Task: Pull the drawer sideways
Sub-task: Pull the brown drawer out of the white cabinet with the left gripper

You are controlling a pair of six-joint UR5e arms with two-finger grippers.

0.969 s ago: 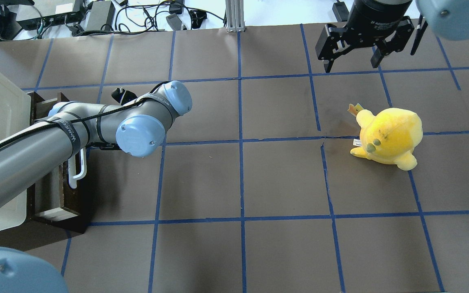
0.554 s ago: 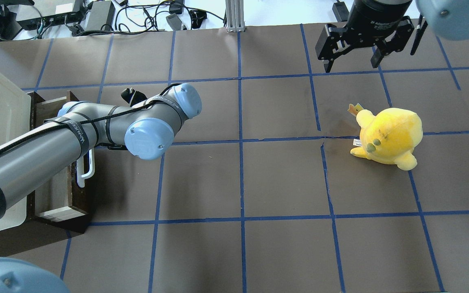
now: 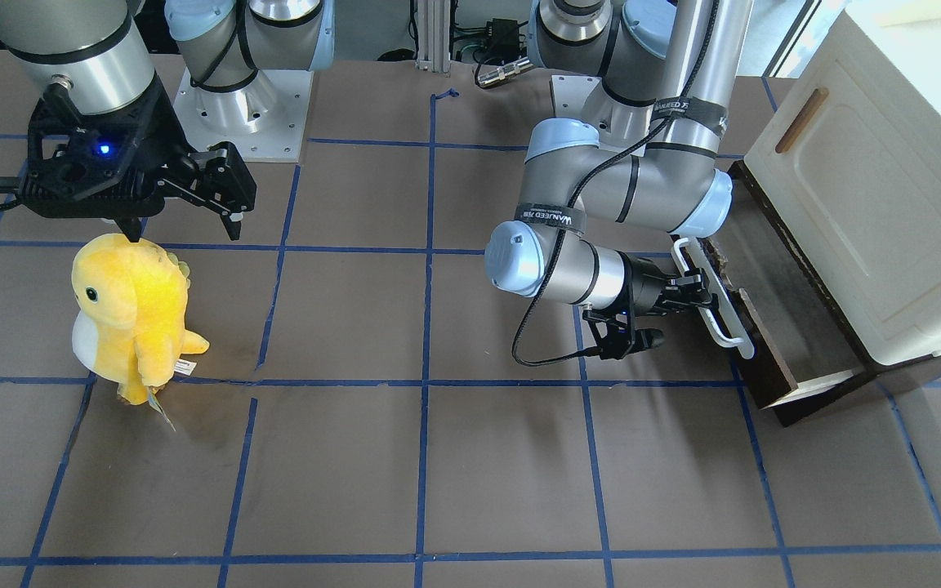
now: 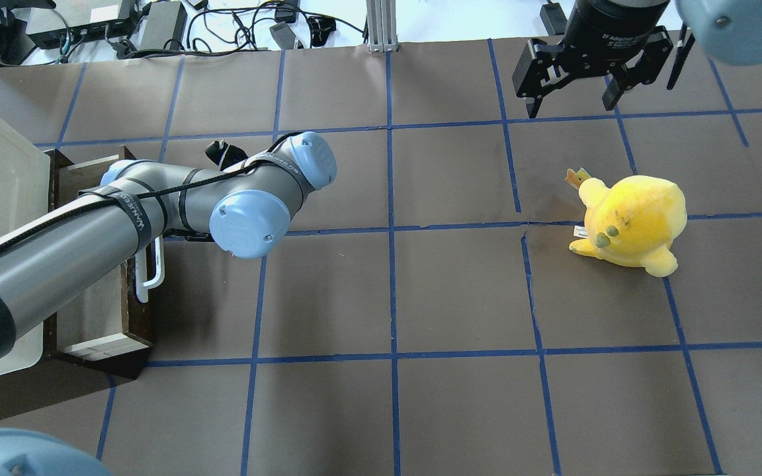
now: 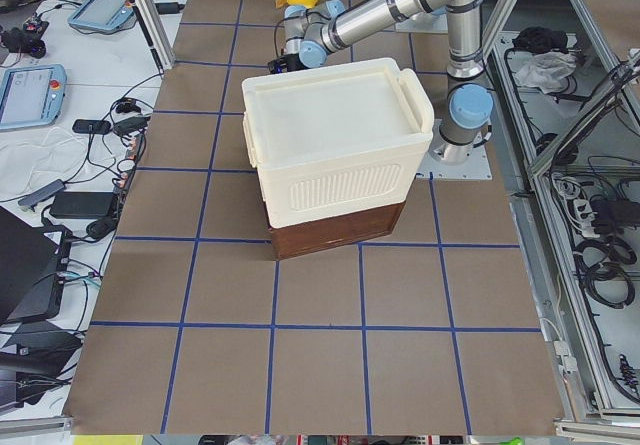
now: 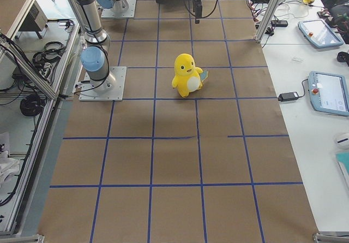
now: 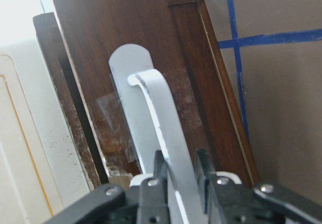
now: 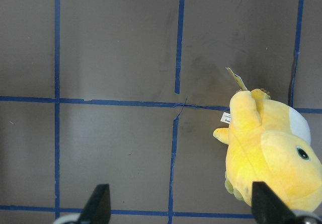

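Observation:
The dark brown drawer [image 3: 769, 359] sticks out from under the cream-white cabinet [image 3: 871, 220], partly open. Its long white bar handle [image 3: 720, 314] runs along the front. My left gripper [image 3: 695, 294] is shut on the handle; in the left wrist view the fingertips [image 7: 161, 171] pinch the white bar [image 7: 161, 118] from both sides. In the overhead view the drawer [image 4: 137, 324] and handle [image 4: 153, 268] show below my left arm, which hides the gripper. My right gripper [image 4: 573, 99] is open and empty, hovering far from the drawer.
A yellow plush toy [image 4: 629, 221] stands on the brown mat near the right gripper and also shows in the right wrist view [image 8: 271, 153]. Cables and power bricks [image 4: 156, 23] lie beyond the far table edge.
The left arm has moved right in the overhead view with the handle in its gripper, and the drawer has slid further out of the cabinet. The right arm has not moved.

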